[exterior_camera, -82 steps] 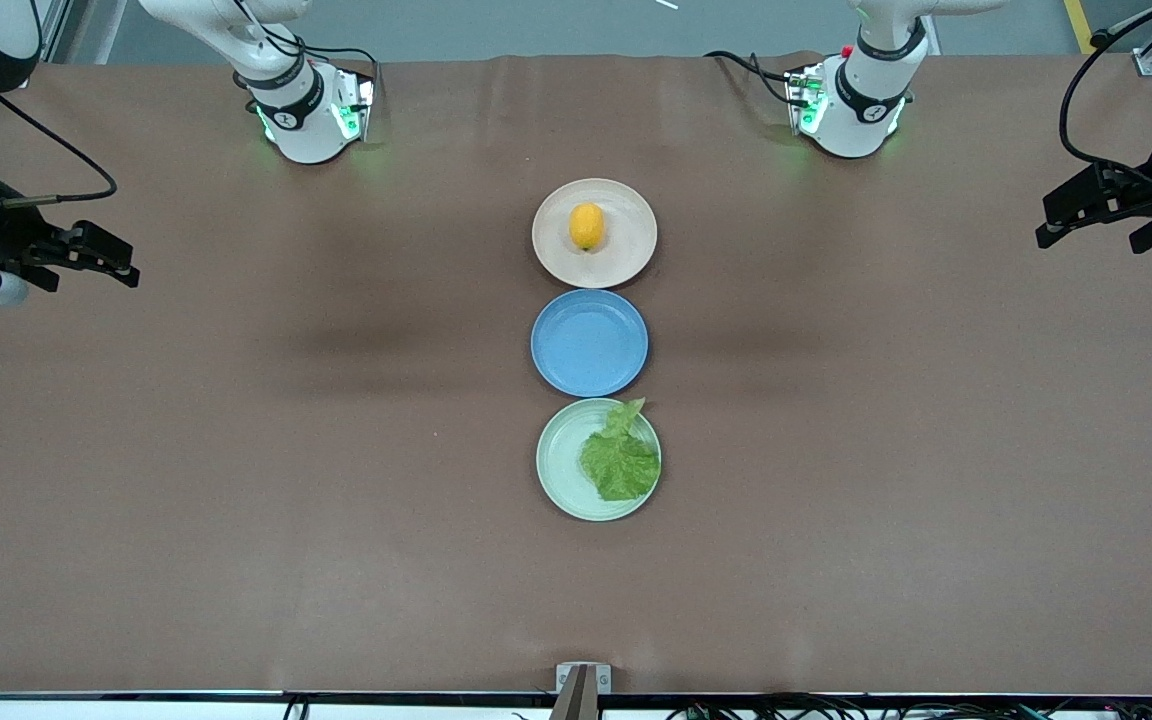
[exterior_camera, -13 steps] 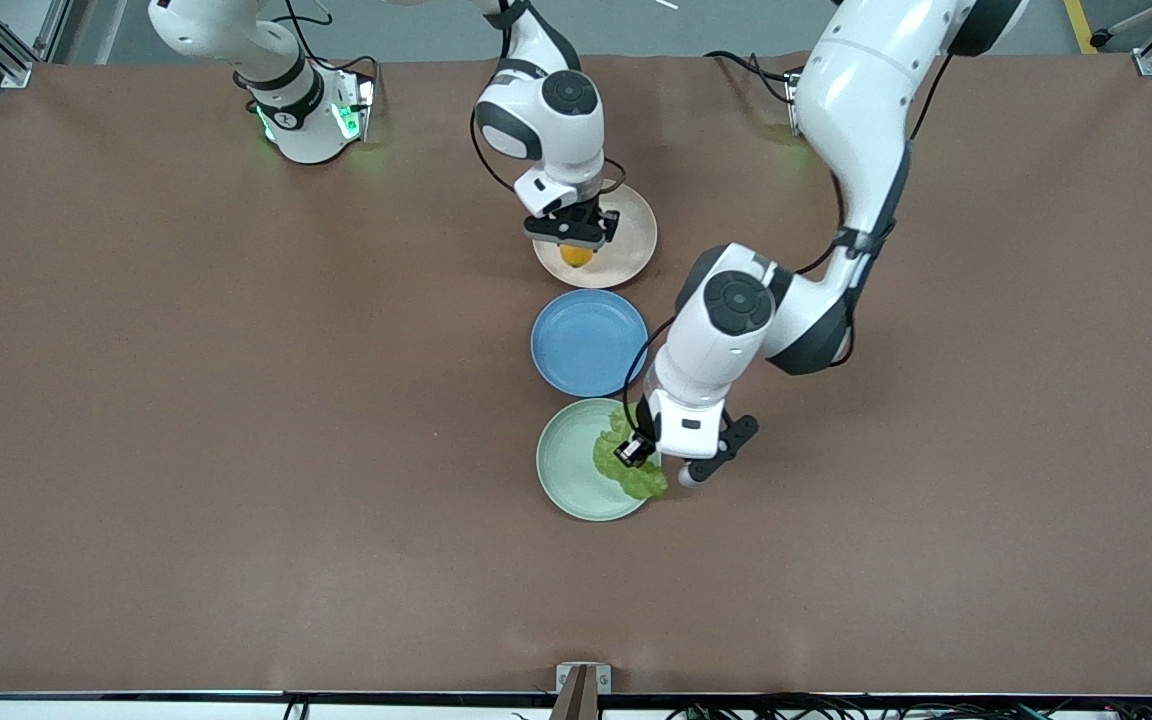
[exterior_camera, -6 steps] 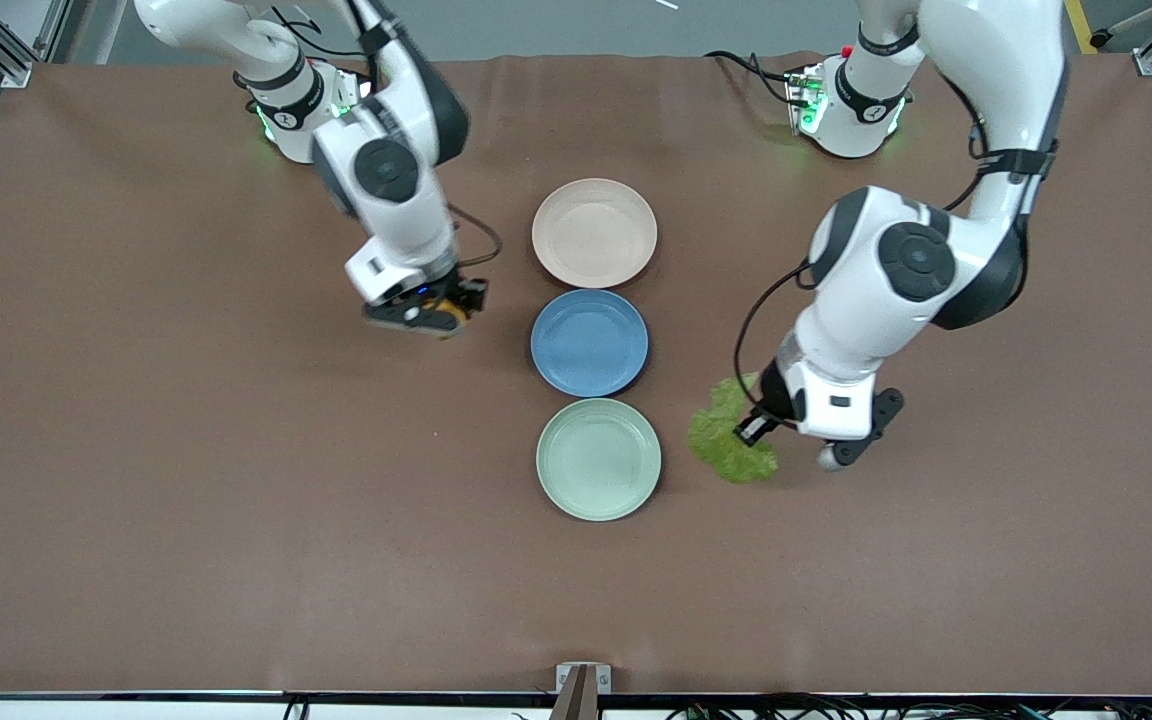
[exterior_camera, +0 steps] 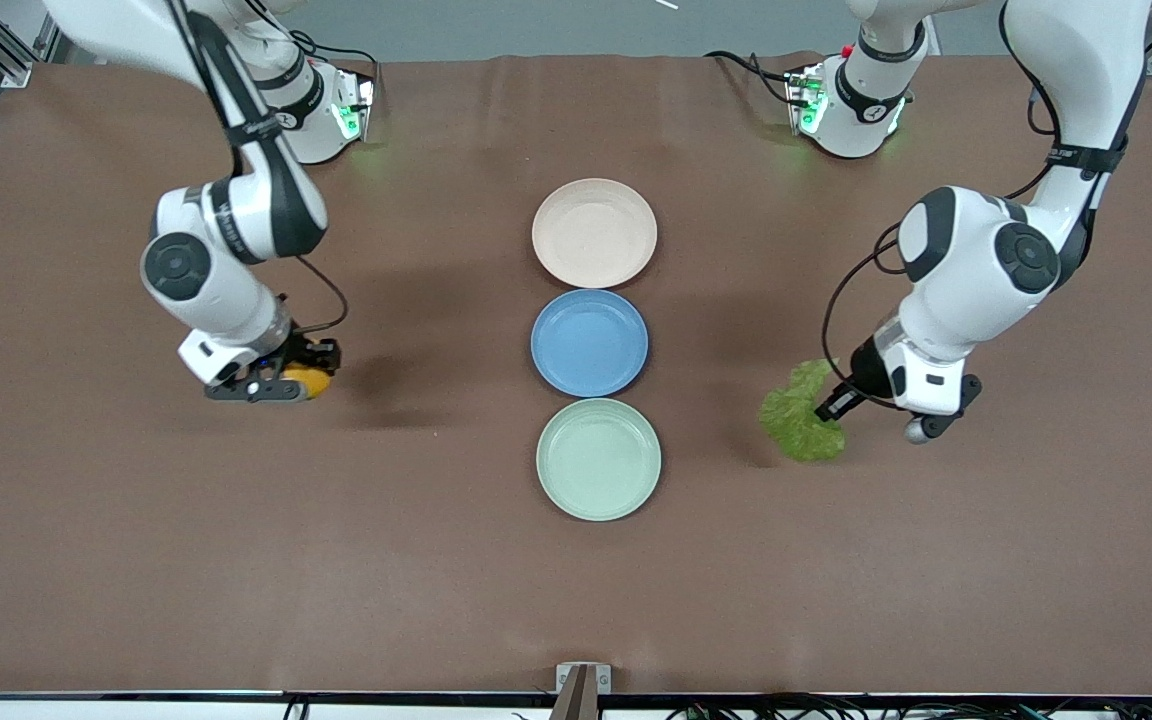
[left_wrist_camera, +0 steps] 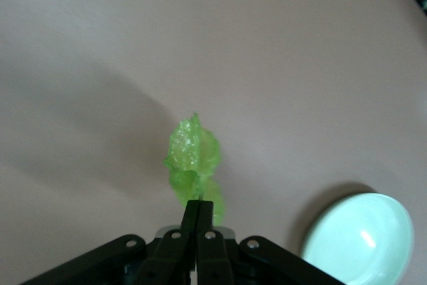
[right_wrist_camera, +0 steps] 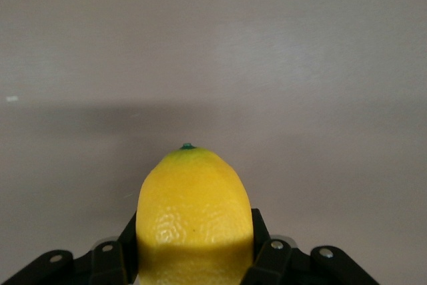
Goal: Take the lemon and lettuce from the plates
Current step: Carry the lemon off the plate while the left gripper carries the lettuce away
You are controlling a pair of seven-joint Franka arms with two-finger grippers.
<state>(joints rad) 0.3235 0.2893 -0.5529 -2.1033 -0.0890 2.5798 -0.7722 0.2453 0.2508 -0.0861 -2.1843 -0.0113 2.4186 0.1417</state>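
My right gripper (exterior_camera: pixel 288 385) is shut on the yellow lemon (exterior_camera: pixel 308 381) and holds it over bare table toward the right arm's end; the lemon shows at the bottom middle of the right wrist view (right_wrist_camera: pixel 193 218). My left gripper (exterior_camera: pixel 829 408) is shut on the crinkled green lettuce (exterior_camera: pixel 800 421) and holds it over bare table toward the left arm's end; in the left wrist view the leaf (left_wrist_camera: pixel 192 161) hangs from the closed fingertips (left_wrist_camera: pixel 199 213). The beige-pink plate (exterior_camera: pixel 594 232) and the mint green plate (exterior_camera: pixel 598 459) stand bare at the table's middle. The mint plate's rim also shows in the left wrist view (left_wrist_camera: pixel 357 238).
A blue plate (exterior_camera: pixel 589 342) sits between the two task plates, in one row with them. The arm bases (exterior_camera: pixel 311 110) (exterior_camera: pixel 851 105) stand along the table's edge farthest from the front camera. Brown table surface spreads toward both ends.
Both arms have swung outward from the plates. The right gripper carried the lemon toward the right arm's end; the left gripper carried the lettuce farther toward the left arm's end.
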